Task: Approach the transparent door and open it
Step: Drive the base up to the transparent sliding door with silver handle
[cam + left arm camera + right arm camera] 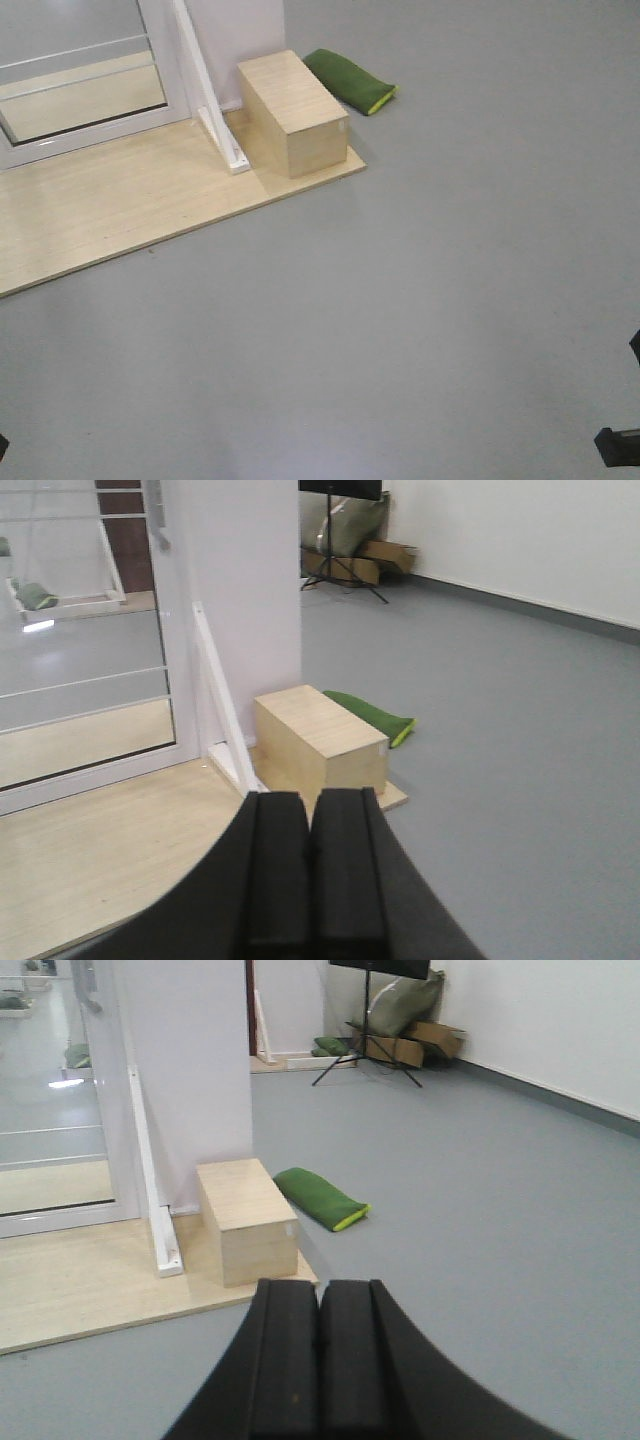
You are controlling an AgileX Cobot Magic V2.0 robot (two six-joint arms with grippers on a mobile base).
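The door (75, 85) fills the upper left of the front view, its glass crossed by thin white bars and set in a white frame that stands on a pale wooden board (130, 200). Its grey handle (90, 990) shows at the top left of the right wrist view. A slanted white post (205, 90) rises just right of the frame, its foot on the board.

A wooden box (290, 110) sits on the board's right corner, just beside the post. All its visible sides are closed, so what it holds cannot be seen. A green bag (348, 80) lies on the grey floor (450, 300) behind the box, close to it.

At the top of the right wrist view a black tripod (368, 1030) stands in front of cardboard boxes (420, 1040), with a dull green sack (405, 1000) propped on them.

The left gripper (305, 870) and right gripper (320, 1355) each fill the bottom centre of their own views, fingers pressed together with nothing between them, well short of the door.
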